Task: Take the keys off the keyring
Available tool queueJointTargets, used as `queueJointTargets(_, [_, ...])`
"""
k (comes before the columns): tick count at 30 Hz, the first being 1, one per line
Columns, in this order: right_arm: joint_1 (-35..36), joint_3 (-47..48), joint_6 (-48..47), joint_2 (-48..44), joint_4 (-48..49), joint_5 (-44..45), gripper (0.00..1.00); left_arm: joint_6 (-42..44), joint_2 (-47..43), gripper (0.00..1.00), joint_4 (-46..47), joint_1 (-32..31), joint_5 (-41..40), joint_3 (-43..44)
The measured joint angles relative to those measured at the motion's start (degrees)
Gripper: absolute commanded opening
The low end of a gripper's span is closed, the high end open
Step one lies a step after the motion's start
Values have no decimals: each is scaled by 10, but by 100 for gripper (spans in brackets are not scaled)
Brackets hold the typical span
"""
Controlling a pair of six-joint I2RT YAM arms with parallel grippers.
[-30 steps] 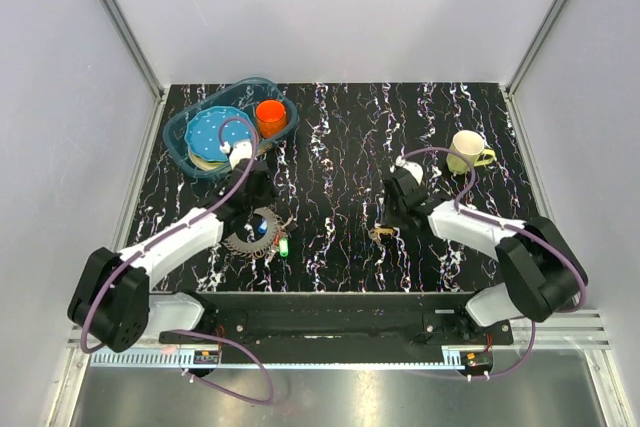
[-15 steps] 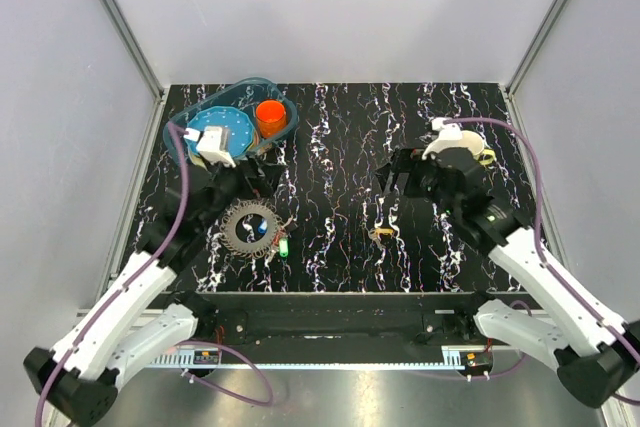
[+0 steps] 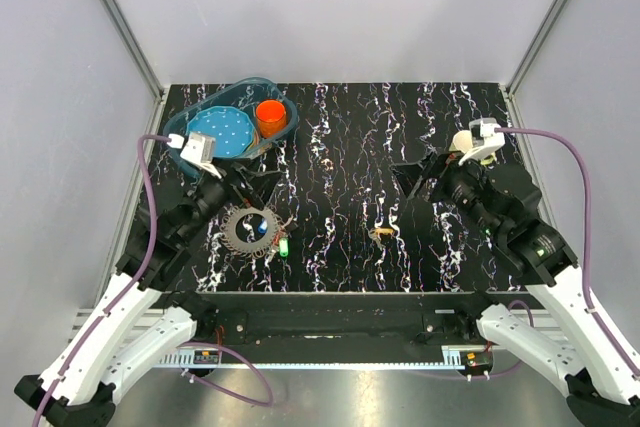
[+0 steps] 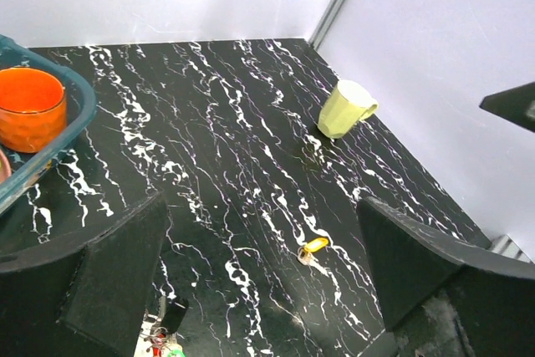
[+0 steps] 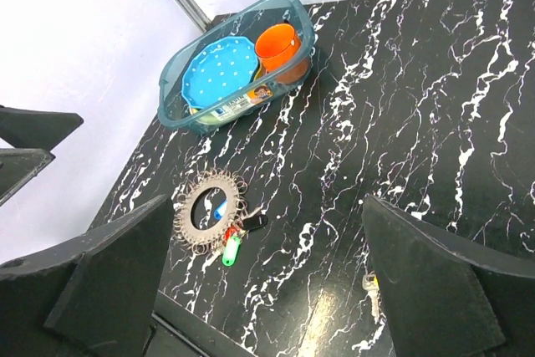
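The keyring lies flat, a grey ring edged with small loops, with the keys bunched at its side, left of the table's middle. A green tag (image 5: 231, 250), a black tag (image 5: 255, 222) and a blue piece (image 5: 217, 212) belong to the bunch. One loose key with a yellow tag (image 3: 381, 234) lies apart, near the middle; it also shows between the left fingers as the yellow-tagged key (image 4: 311, 248). My left gripper (image 3: 243, 187) hangs open above and behind the bunch, holding nothing. My right gripper (image 3: 415, 179) hangs open above the loose key, empty too.
A teal basket (image 3: 180, 137) at the back left holds a blue dotted plate (image 3: 222, 131) and an orange cup (image 3: 270, 114). A pale yellow mug (image 4: 345, 109) stands at the back right. Grey walls close in both sides and the back.
Both grippers have opened wide and risen off the table. The key bunch and the yellow-tagged key stay where they lay.
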Motion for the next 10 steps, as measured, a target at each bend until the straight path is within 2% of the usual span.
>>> queueJointTargets(10, [0, 0, 21, 8, -6, 2, 100, -1, -9, 99, 4, 0, 45, -6])
